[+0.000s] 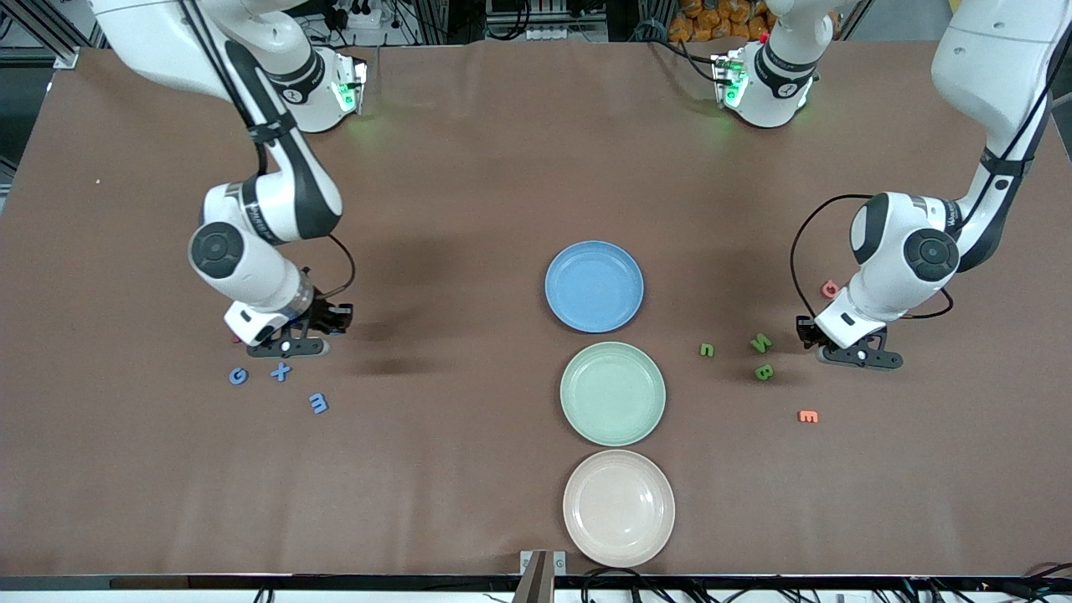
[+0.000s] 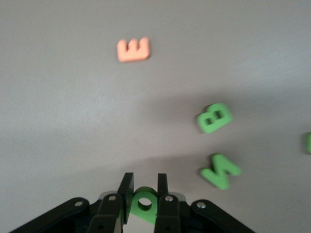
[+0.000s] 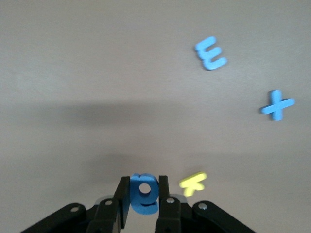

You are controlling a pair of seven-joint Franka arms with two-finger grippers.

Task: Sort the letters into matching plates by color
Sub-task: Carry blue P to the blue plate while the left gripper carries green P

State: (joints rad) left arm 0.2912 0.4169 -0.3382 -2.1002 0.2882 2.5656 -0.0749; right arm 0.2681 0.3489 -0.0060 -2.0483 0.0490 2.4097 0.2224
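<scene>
A: Both grippers busy? And the plates?

B: Yep. Left gripper (image 2: 143, 187) is clamped on a green letter (image 2: 144, 204), right gripper (image 3: 144, 187) on a blue letter (image 3: 144, 195). Blue plate (image 1: 594, 286) and green plate (image 1: 612, 393) sit mid-table, nothing in them.

**Matt foam letters, glossy plates**

The left gripper (image 2: 143, 191), its black plastic fingers (image 2: 125, 191) looking satin, is pinching a matt, foam-like green letter (image 2: 144, 205). The right gripper (image 3: 143, 194) is pinching a similar blue letter (image 3: 144, 194). Beneath both, the brown table covering (image 1: 469, 167) is looking dull and cloth-like. The blue plate (image 1: 594, 286) and green plate (image 1: 612, 393) are showing a smooth plastic sheen.
</scene>
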